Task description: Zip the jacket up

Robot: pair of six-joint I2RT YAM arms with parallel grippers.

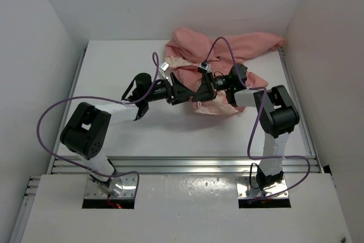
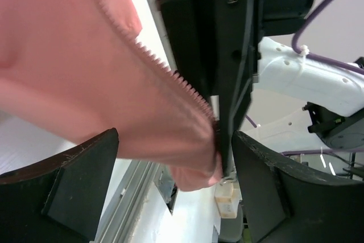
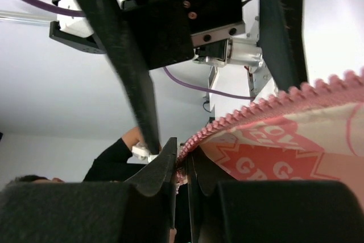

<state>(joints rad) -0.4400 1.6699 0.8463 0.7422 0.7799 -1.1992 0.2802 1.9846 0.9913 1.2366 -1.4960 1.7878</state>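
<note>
While the right hand (image 3: pixel 181 153) pinches the jacket (image 1: pixel 193 41) at its zipper edge (image 3: pixel 256 108), the left hand (image 2: pixel 173 146) stands spread.

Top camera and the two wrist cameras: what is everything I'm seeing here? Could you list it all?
jacket: one, salmon pink, crumpled at the table's far side, right of middle
zipper teeth: one row in view, pink, along the jacket's front edge
lining: one patch, cream with red print, just inside the zipper
table: one, white, under everything
walls: three, white, at the left, back and right
rail: one, silver, along the table's near edge
cables: two, purple, one looping off each arm
left gripper: one, black, open, with the jacket's zipper edge between its fingers
right gripper: one, black, shut on the jacket's zipper edge
</note>
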